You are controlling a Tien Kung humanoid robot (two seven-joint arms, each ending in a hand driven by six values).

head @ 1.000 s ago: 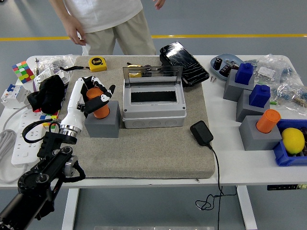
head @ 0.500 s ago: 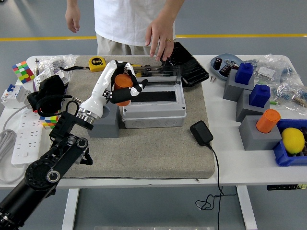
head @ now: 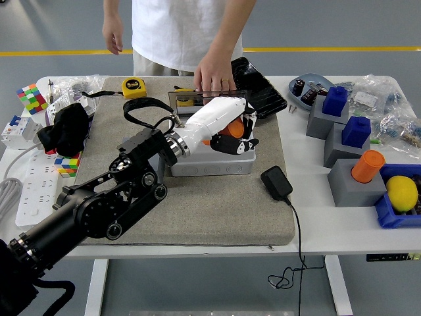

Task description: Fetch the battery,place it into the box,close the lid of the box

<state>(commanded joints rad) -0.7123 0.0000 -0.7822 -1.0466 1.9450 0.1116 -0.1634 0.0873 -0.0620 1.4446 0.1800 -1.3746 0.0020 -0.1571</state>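
Note:
My left hand (head: 235, 133) is shut on an orange cylindrical battery (head: 229, 129) and holds it over the right part of the open grey box (head: 210, 160). The box's clear lid (head: 197, 99) stands upright at its back edge. A person's hand (head: 212, 71) rests on the top of that lid. The grey block (head: 150, 172) the battery came from is mostly hidden behind my left arm. My right hand is out of view.
A black charger (head: 277, 182) with its cable lies right of the box on the grey mat (head: 217, 217). Grey blocks with blue pieces (head: 334, 100) and another orange battery (head: 366, 165) stand at the right. A tape measure (head: 133, 86), a black case (head: 253, 79) and clutter lie behind.
My left hand has carried the orange battery off the grey block and rightward to above the box. The person has moved a hand down onto the lid's top edge.

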